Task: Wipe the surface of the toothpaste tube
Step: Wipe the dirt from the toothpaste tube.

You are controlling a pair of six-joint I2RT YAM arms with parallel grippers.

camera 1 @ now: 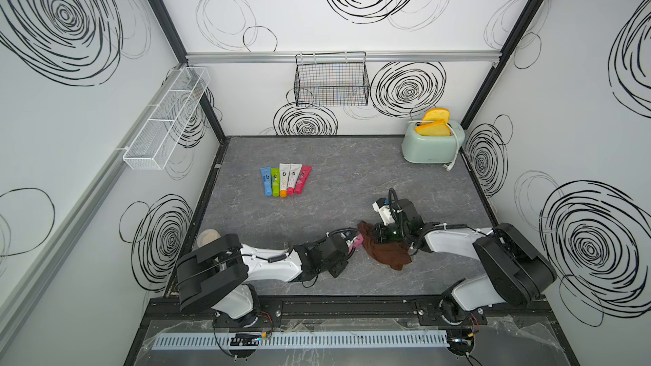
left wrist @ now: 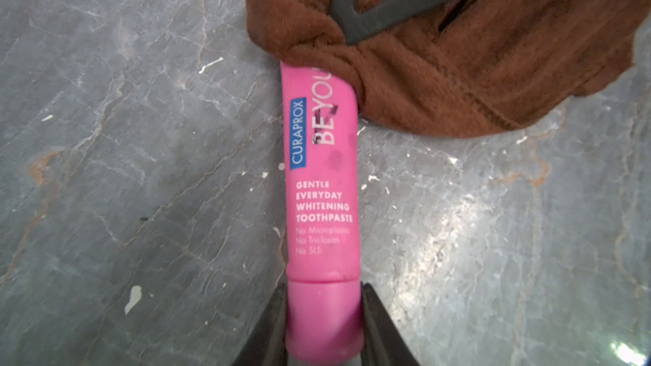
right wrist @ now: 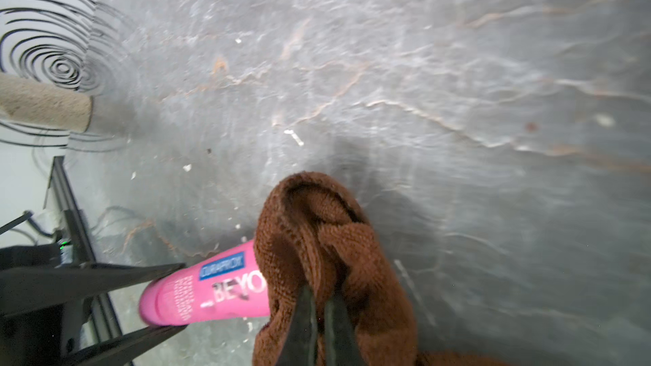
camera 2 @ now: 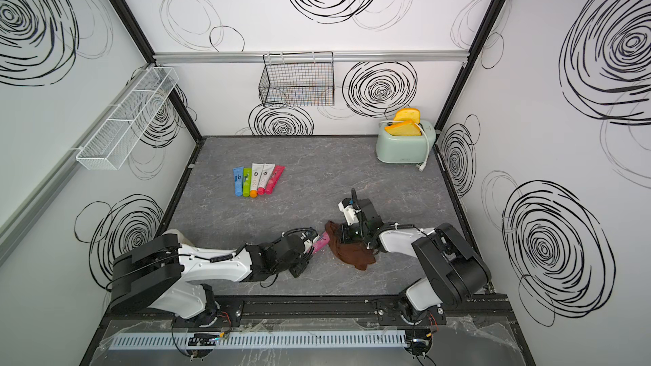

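In wrist views only, tube (left wrist: 322,188) perhaps smudged

Mint toaster (camera 1: 428,151) holding toast (camera 1: 434,129), back corner; black wire basket (camera 1: 331,80) on rear wall

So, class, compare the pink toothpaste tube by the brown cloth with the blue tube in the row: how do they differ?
The pink tube is clamped at its cap by the left claw; the blue tube lies free. The brown cloth covers the pink tube's far end; the blue tube is uncovered, beside a green tube. Both are capped tubes.
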